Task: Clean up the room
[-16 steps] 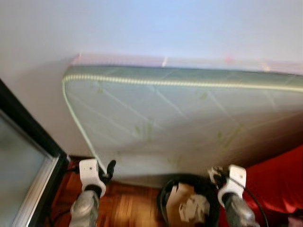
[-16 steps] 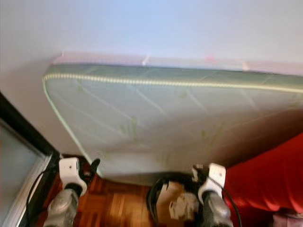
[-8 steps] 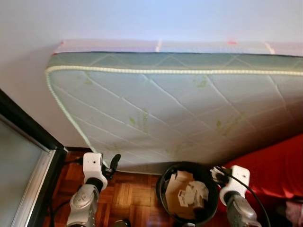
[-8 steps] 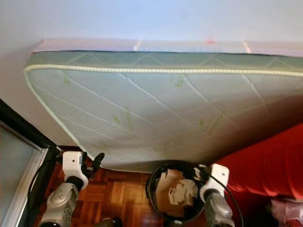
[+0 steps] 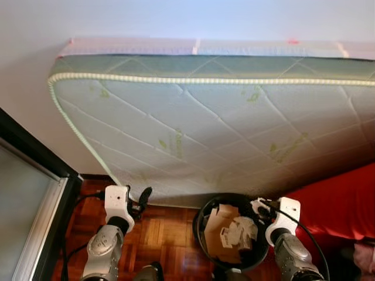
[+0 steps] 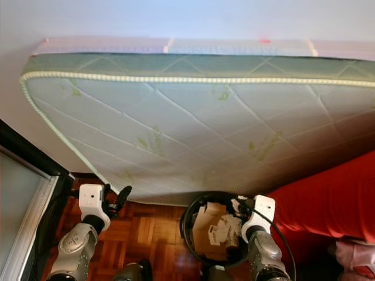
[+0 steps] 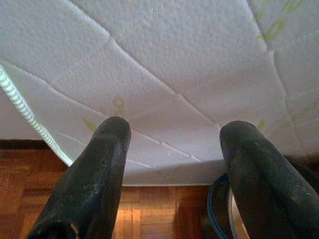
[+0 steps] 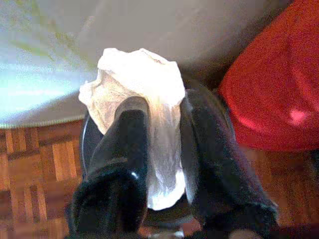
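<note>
A black round waste bin [image 5: 202, 225] holding cardboard and crumpled paper stands on the wooden floor below a leaning mattress. My right gripper [image 8: 159, 129] is shut on a crumpled white tissue [image 8: 142, 82] and hovers over the bin's right rim [image 5: 259, 208]. My left gripper [image 7: 172, 149] is open with nothing between its fingers. It is held out to the left of the bin [image 5: 142, 199], facing the mattress's lower edge.
A pale green quilted mattress [image 5: 211, 129] leans against the white wall. A red bedcover [image 5: 340, 211] lies at the right. A dark-framed glass door [image 5: 29, 205] stands at the left. Parquet floor [image 5: 164, 240] lies between my arms.
The camera has tilted down and the picture has sharpened, so the bin shows more fully. My right gripper has moved in over the bin's rim with the tissue.
</note>
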You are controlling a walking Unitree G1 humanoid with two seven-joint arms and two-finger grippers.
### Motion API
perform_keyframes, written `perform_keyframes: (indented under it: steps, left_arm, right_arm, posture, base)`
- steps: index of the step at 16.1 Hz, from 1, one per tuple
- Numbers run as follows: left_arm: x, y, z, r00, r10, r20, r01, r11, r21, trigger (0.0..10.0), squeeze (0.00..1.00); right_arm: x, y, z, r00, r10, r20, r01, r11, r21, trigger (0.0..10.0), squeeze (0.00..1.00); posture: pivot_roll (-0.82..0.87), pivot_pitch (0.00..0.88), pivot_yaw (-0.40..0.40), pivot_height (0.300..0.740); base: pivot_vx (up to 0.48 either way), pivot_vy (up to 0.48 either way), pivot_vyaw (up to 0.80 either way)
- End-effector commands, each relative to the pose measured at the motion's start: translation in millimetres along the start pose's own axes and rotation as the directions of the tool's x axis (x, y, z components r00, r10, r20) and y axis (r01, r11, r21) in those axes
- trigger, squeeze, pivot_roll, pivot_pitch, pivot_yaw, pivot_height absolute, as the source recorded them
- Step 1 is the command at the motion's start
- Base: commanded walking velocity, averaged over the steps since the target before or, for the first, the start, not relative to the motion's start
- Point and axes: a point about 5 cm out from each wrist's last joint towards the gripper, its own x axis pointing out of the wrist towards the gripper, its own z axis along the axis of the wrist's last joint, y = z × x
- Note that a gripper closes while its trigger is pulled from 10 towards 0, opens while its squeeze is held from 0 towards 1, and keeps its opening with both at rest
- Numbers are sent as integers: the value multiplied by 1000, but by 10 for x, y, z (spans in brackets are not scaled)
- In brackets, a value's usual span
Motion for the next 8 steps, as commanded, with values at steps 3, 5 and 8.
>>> perform_keyframes:
  steps: [3, 5, 8]
  left_arm:
    - [-79, 53, -109, 999, 15, -44, -16, 1000, -16, 10000, 0]
    - [-78, 60, -114, 999, 24, -44, -25, 999, -22, 10000, 0]
    - [-84, 57, -158, 998, 18, -66, -20, 999, -27, 10000, 0]
  right_arm:
    - [-62, -9, -234, 993, 29, -118, -34, 999, -37, 10000, 1000]
    - [-70, -5, -255, 991, 43, -126, -47, 999, -28, 10000, 1000]
    - [-67, 14, -267, 989, 46, -138, -51, 998, -31, 10000, 1000]
  posture:
    - [138, 312, -31, 740]
    - [138, 312, -33, 740]
    - [138, 311, -32, 740]
  base:
    - [0, 0, 0]
    - [0, 0, 0]
    - [0, 0, 0]
